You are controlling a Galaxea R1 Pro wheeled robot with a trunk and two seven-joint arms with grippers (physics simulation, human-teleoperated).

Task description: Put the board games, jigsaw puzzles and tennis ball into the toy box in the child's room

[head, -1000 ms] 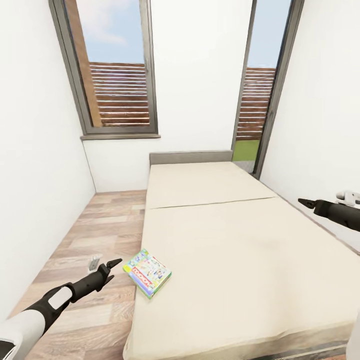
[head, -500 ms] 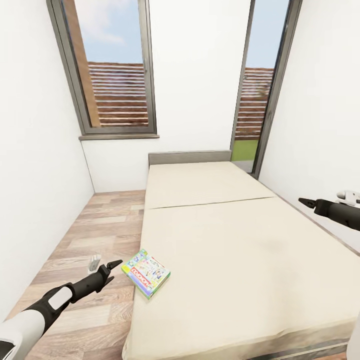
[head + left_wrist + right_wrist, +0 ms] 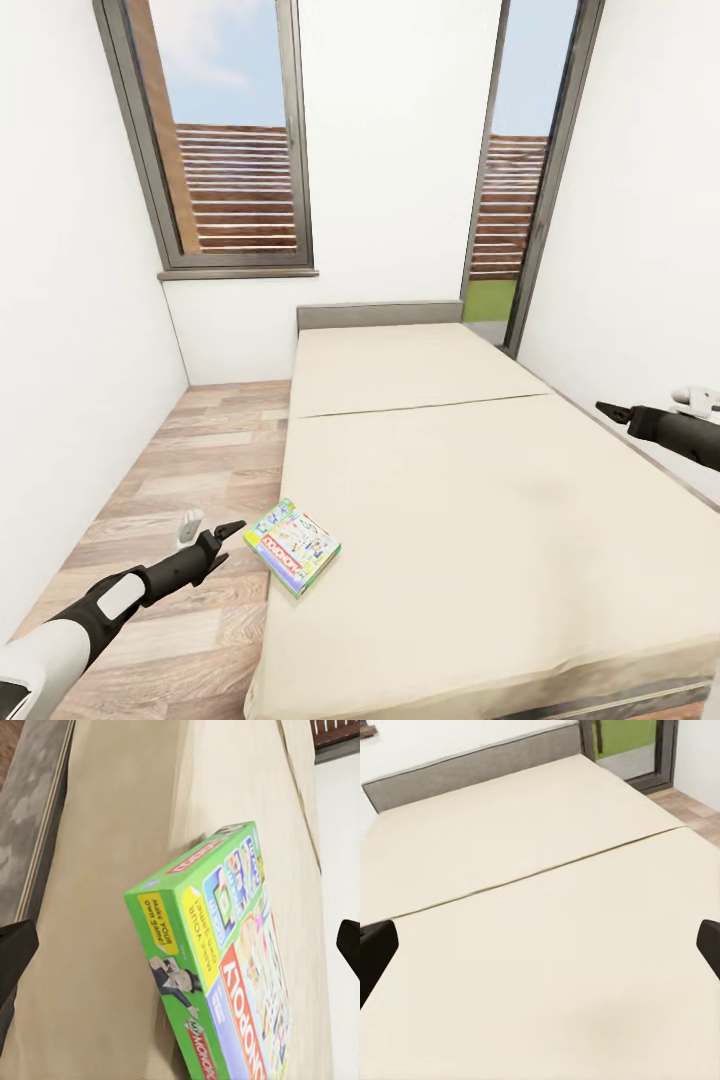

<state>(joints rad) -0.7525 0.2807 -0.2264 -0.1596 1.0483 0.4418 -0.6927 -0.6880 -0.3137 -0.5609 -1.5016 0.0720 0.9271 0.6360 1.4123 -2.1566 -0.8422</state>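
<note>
A narrow white-walled room holds a bed (image 3: 480, 500) that runs from near to far along the right side. Its cream cover is smooth and lies in two sections, a seam crossing it between the far part and the larger near part. A low grey headboard (image 3: 380, 315) closes the far end against the wall. Left of the bed is a strip of wood-plank floor (image 3: 190, 480). In the far wall a tall grey-framed window (image 3: 225, 140) stands on the left and a glazed door (image 3: 520, 170) on the right; both look out on a slatted fence and sky, with grass showing low in the door.

One game box (image 3: 293, 547), green-edged with a printed white top, lies flat at the near left edge of the bed, turned at an angle to that edge. In the left wrist view the box (image 3: 217, 967) sits on the cover between the two dark fingertips.

The left gripper (image 3: 205, 532) hangs over the floor just left of the box, jaws parted and grasping nothing. The right gripper (image 3: 612, 410) is held over the bed's right edge, well apart from the box, fingers spread wide in its wrist view and empty.
</note>
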